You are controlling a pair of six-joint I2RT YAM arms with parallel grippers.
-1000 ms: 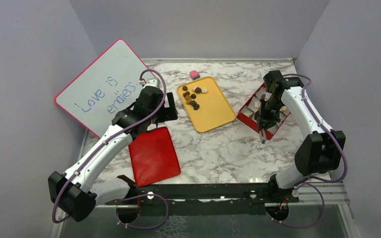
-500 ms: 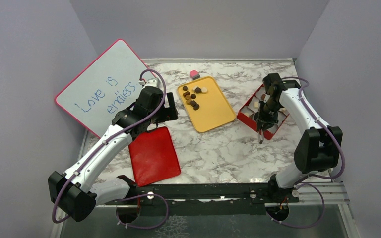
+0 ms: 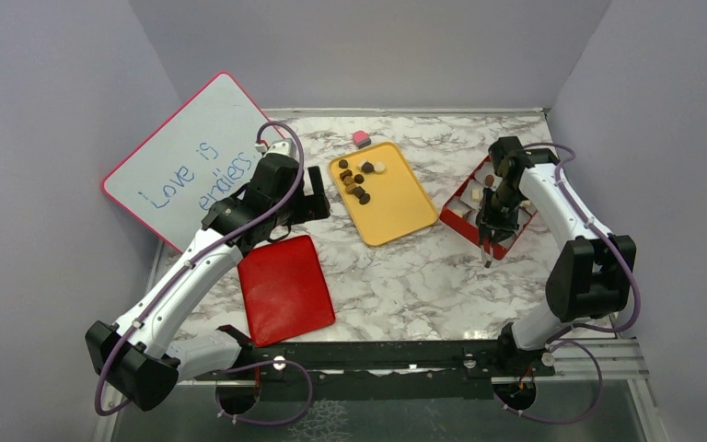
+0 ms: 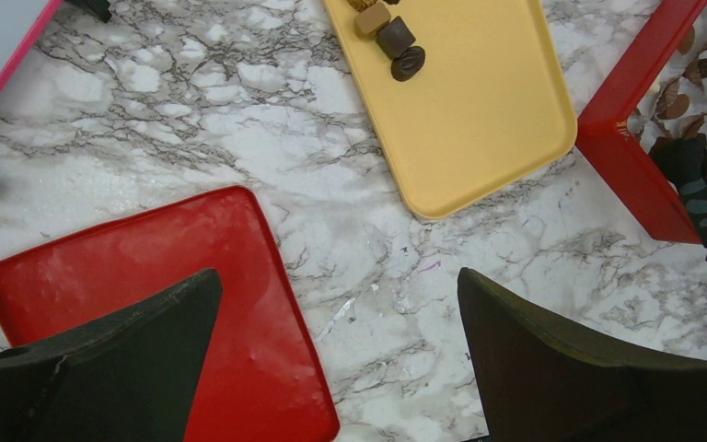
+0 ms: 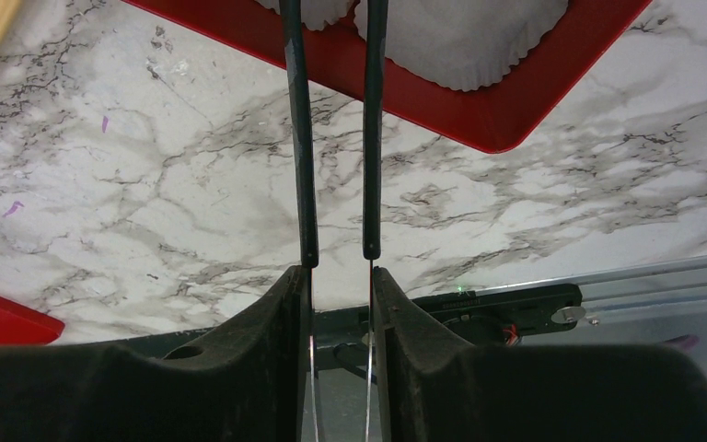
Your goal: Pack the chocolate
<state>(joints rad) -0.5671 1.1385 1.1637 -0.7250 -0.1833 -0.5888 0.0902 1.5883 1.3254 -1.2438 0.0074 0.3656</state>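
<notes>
Several pieces of chocolate (image 3: 356,180), dark brown, light brown and cream, lie at the far end of a yellow tray (image 3: 396,207); five of them show in the left wrist view (image 4: 396,41). A red box (image 3: 465,221) with white paper cups (image 5: 460,37) holds a few more pieces (image 4: 690,74). My right gripper (image 3: 495,221) (image 5: 341,272) hangs over the box's near end, shut on black-tipped tweezers (image 5: 300,138) whose arms stand slightly apart with nothing between them. My left gripper (image 3: 318,198) (image 4: 336,276) is wide open and empty above the table, left of the tray.
A red lid (image 3: 285,288) (image 4: 147,276) lies flat at the near left. A pink-framed whiteboard (image 3: 184,166) leans at the left wall. A small pink cube (image 3: 361,138) sits behind the tray. Bare marble (image 3: 405,276) lies between lid and box.
The right gripper has eased its squeeze, so the tweezers' arms have spread a little, and it has shifted slightly towards the box. The left wrist has risen a little.
</notes>
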